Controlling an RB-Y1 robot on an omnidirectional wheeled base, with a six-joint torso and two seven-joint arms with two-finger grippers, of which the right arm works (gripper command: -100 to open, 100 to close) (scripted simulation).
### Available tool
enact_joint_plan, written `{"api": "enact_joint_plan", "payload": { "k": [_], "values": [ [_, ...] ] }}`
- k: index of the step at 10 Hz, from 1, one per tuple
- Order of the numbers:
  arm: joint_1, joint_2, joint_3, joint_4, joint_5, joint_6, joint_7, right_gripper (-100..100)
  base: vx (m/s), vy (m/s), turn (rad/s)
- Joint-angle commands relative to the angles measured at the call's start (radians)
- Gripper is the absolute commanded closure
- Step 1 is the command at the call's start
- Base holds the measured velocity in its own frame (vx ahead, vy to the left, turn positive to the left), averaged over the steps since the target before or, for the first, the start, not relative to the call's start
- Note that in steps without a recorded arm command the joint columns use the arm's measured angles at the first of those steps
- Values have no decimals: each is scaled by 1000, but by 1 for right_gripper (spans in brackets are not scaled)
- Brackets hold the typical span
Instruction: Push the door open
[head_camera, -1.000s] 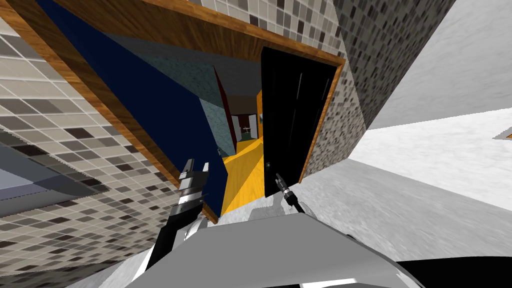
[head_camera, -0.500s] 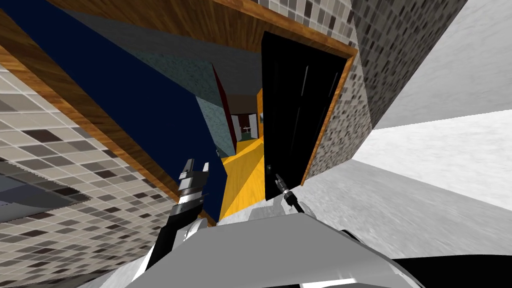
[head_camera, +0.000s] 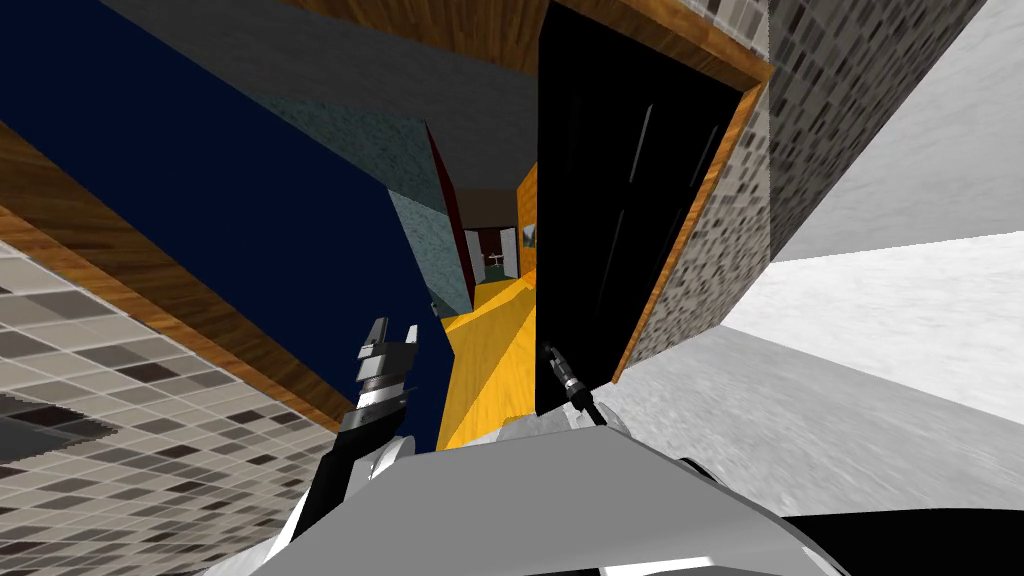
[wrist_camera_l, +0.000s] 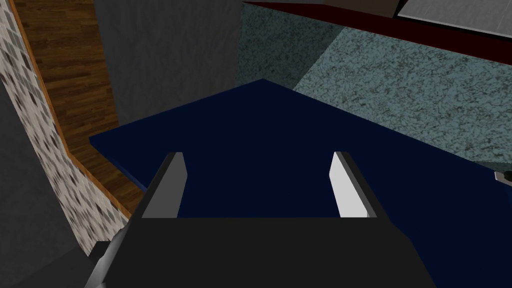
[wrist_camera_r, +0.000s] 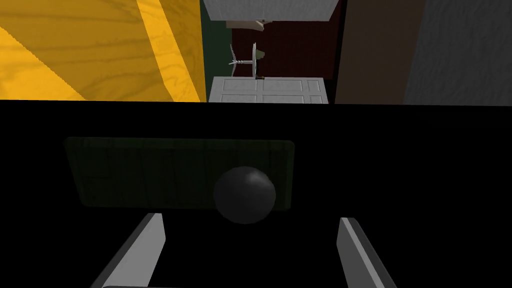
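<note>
Right gripper (wrist_camera_r: 250, 220): fingers spread, holding nothing, close before the round knob (wrist_camera_r: 244, 194).
Left gripper (wrist_camera_l: 258, 157): fingers spread, empty, facing a dark blue panel (wrist_camera_l: 300, 165).
Door (head_camera: 620, 200): black, ajar, at the right side of the wooden frame (head_camera: 120, 250).
Gap: yellow floor (head_camera: 490, 360) showed through.
Progress: seemingly partway; the door needed pushing wider.
</note>
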Motion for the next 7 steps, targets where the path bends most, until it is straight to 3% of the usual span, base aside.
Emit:
{"api": "enact_joint_plan", "payload": {
  "k": [1,3,4,7],
  "values": [
    [-4,4,-3,4,-4,4,6,-100,199,22,31],
    [-4,5,-4,4,-5,5,7,-100,144,17,11],
    [-4,5,-4,4,-5,5,7,100,-18,1,4],
    [-4,5,-4,4,-5,5,7,100,-20,-4,4]
  ]
}}
